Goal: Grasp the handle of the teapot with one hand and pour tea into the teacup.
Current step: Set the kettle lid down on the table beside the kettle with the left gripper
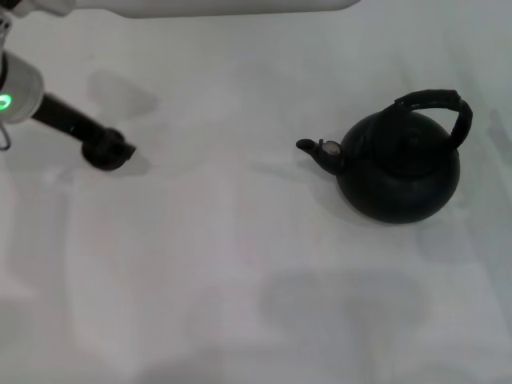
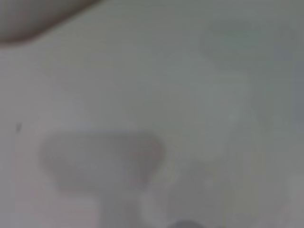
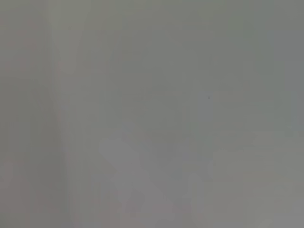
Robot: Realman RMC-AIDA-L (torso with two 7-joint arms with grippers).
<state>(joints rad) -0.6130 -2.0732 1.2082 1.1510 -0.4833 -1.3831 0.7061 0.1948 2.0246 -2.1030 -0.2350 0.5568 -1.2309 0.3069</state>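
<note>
Black and matte, the teapot (image 1: 398,168) sits upright on the white tabletop (image 1: 240,256) at about three o'clock in the head view, its short spout (image 1: 314,150) pointing toward nine o'clock and the ribbed handle (image 1: 436,104) arching over its top toward one o'clock. Well apart from it, at about ten o'clock, the left hand (image 1: 108,150) hangs low over the tabletop on its dark arm, and I cannot tell whether its fingers are apart or together. Both wrist views show only bare tabletop, except for part of a grey, rounded thing at the top left corner of the left one.
</note>
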